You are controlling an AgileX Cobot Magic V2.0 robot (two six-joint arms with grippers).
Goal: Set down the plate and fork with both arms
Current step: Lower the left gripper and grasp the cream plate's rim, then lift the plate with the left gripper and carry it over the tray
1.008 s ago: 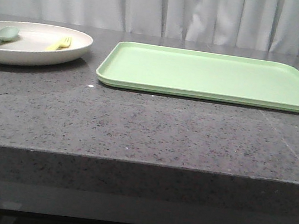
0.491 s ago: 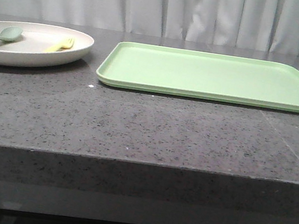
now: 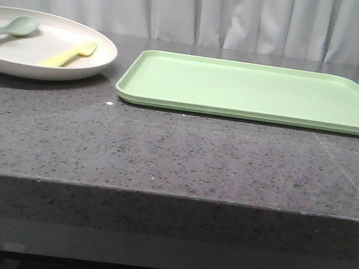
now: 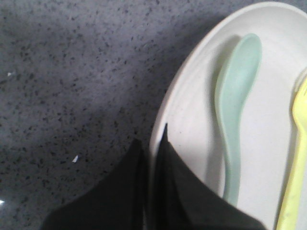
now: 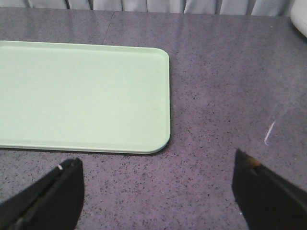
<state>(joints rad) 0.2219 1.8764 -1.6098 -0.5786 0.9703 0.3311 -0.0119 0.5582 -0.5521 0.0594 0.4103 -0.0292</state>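
The cream-beige plate (image 3: 39,54) is at the far left of the dark stone table, its left part cut off by the front view's edge. The yellow fork (image 3: 69,55) and a sage-green spoon (image 3: 9,29) lie in it. In the left wrist view my left gripper (image 4: 151,139) is shut on the plate's (image 4: 192,120) rim, one finger inside and one outside, beside the spoon (image 4: 235,105) and fork (image 4: 295,167). My right gripper (image 5: 156,160) is open and empty over bare table near a corner of the tray. Neither gripper shows in the front view.
A flat light-green tray (image 3: 260,92) lies right of the plate, also in the right wrist view (image 5: 81,96). The table's front edge (image 3: 170,197) runs across the front view. A white edge (image 5: 301,19) shows in the right wrist view's corner. Curtains hang behind.
In the front view the plate has risen and shifted a little to the right, its inside showing more, with the fork and spoon still in it. The tray has not moved.
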